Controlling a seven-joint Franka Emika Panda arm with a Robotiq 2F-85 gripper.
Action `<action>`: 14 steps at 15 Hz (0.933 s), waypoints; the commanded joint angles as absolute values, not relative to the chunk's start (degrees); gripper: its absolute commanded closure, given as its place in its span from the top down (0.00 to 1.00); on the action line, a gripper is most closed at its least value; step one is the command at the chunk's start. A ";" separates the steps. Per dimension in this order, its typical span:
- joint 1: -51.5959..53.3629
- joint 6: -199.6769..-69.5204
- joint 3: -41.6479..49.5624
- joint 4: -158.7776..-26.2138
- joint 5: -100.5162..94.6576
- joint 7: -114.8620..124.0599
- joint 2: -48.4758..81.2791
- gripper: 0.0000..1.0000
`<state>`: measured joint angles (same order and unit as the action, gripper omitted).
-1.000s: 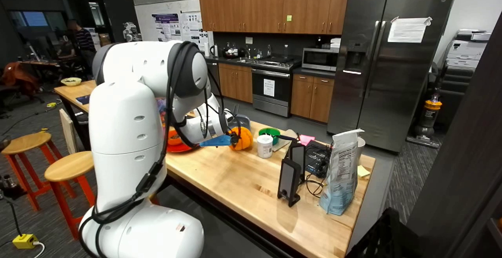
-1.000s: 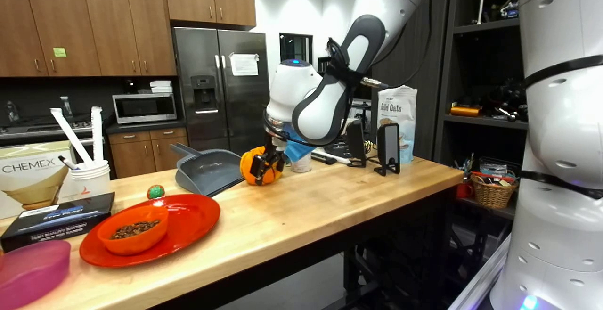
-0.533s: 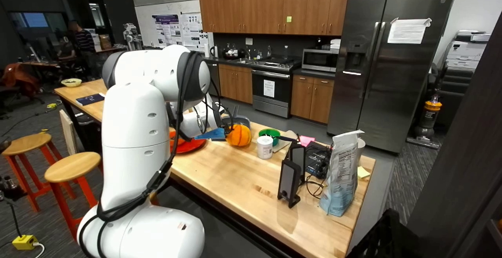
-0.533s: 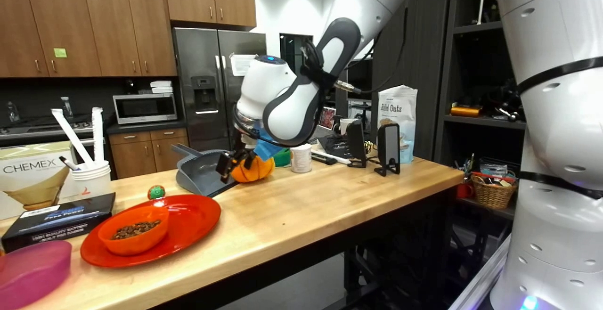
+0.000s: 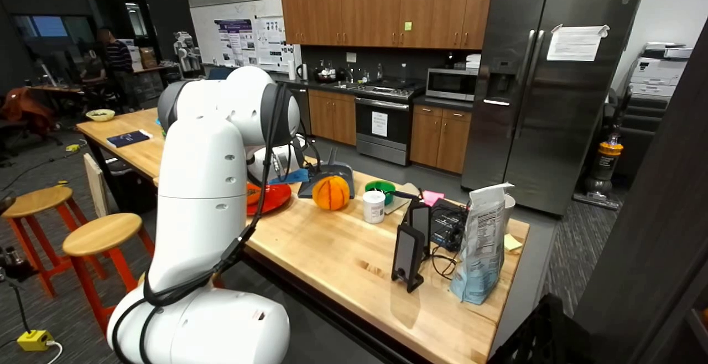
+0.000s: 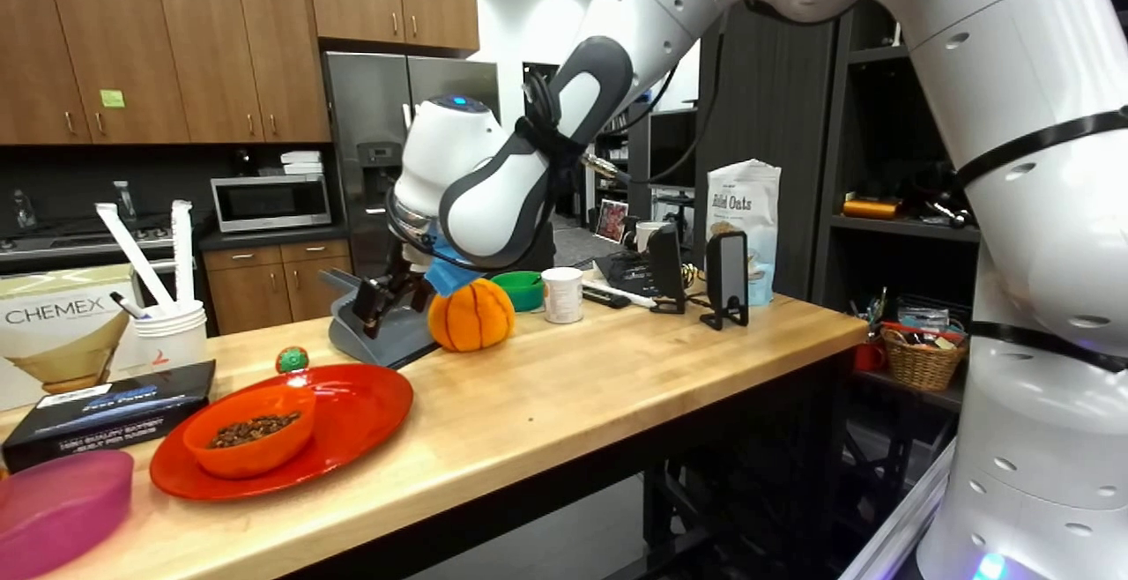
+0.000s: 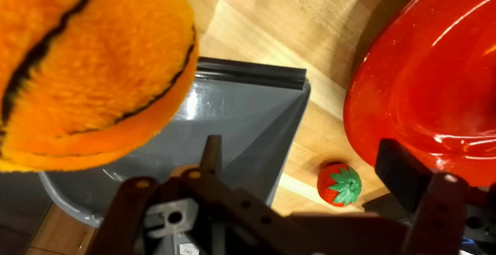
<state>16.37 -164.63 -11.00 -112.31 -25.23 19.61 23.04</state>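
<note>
The Robotiq gripper [image 7: 304,162] is hanging above one side of the grey dustpan [image 7: 248,111] at the kitchen-side long edge of the wooden bench [image 6: 634,368], and its fingers [image 7: 403,173] are standing wide apart, holding nothing. The plush pumpkin [image 6: 471,316], which they were overlapping in an exterior view a second ago, is now resting nearly uncovered between the bench's two long edges, sitting slightly closer to the dustpan's black lip [image 7: 267,74] than it was (whether it is touching that lip, I cannot tell). This change is suggesting, as a judgement, that the pumpkin is bearing its own weight and the gripper is drawing away from it. Past the dustpan a toy strawberry [image 7: 339,187] is lying, and beside it, toward the robot-side edge, a red plate [image 6: 370,404] is carrying an orange bowl [image 6: 264,457] of brown bits [image 6: 254,428]. On the pumpkin's opposite side a green bowl [image 6: 520,298] and a white tub [image 6: 562,298] are standing; farther still, a pair of black speakers [image 6: 726,276] and an oats bag [image 6: 753,205] are standing toward the bench's short edge.
</note>
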 commanded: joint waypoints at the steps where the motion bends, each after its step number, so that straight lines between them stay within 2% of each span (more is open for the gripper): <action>1: 16.36 -164.63 -11.00 -112.28 -25.23 19.61 23.13 1.00; 11: 14.20 -168.17 -13.73 -117.02 -21.90 19.01 20.57 1.00; 14: 15.17 -170.31 -11.48 -117.94 -23.29 21.25 19.13 1.00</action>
